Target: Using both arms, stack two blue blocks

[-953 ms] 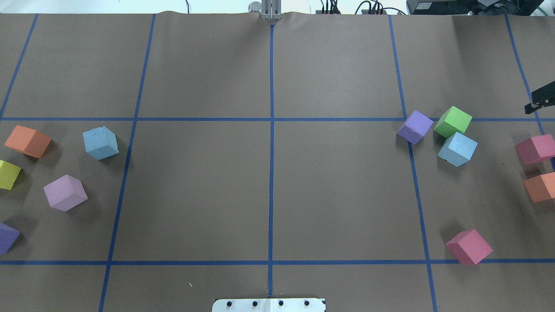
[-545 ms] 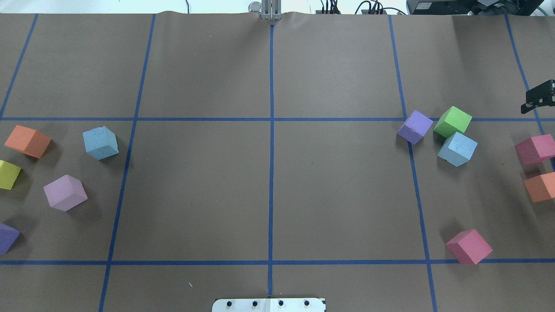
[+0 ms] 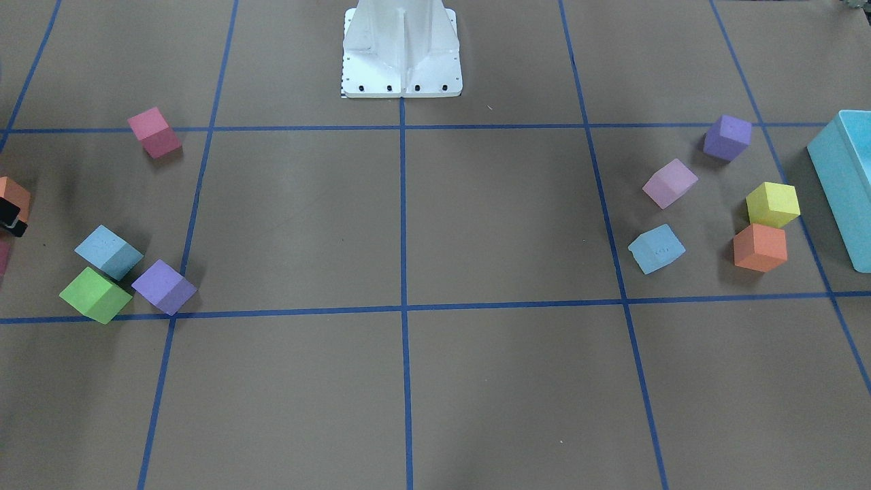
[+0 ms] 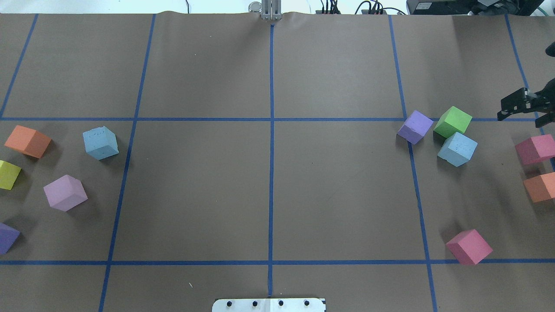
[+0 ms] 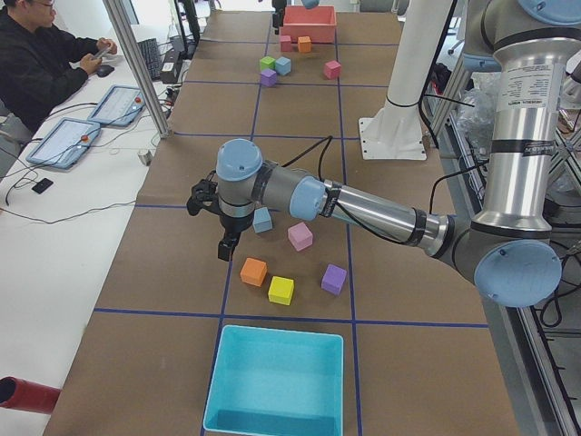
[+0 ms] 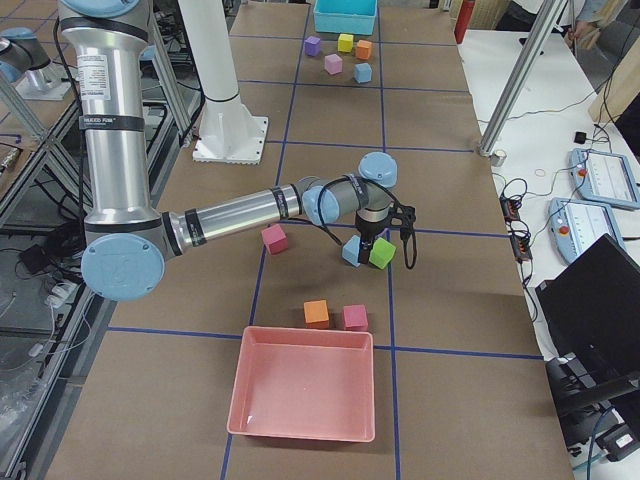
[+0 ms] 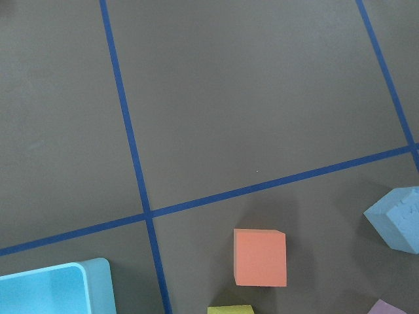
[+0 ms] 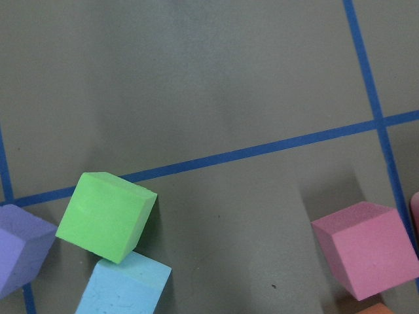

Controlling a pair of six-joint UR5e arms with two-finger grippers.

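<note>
One blue block (image 4: 100, 143) sits on the left of the table, also seen in the front view (image 3: 656, 249) and at the right edge of the left wrist view (image 7: 399, 219). The other blue block (image 4: 457, 149) lies on the right against a green cube (image 4: 452, 121), with a purple cube (image 4: 415, 126) close beside them. My right gripper (image 4: 519, 120) hovers open and empty at the right edge, right of that cluster. My left gripper (image 5: 213, 227) shows only in the exterior left view, hanging beside the left blue block (image 5: 262, 219); it is open.
Orange (image 4: 27, 141), yellow (image 4: 8, 174), lilac (image 4: 65, 193) and purple (image 4: 8, 237) cubes surround the left blue block. Pink (image 4: 469, 246), dark pink (image 4: 536, 148) and orange (image 4: 540, 186) cubes lie on the right. A turquoise bin (image 3: 844, 184) and a pink tray (image 6: 305, 395) stand at the table's ends.
My right gripper has come further into the overhead view from the right edge, moving left toward the green and blue cubes. No block has moved.
</note>
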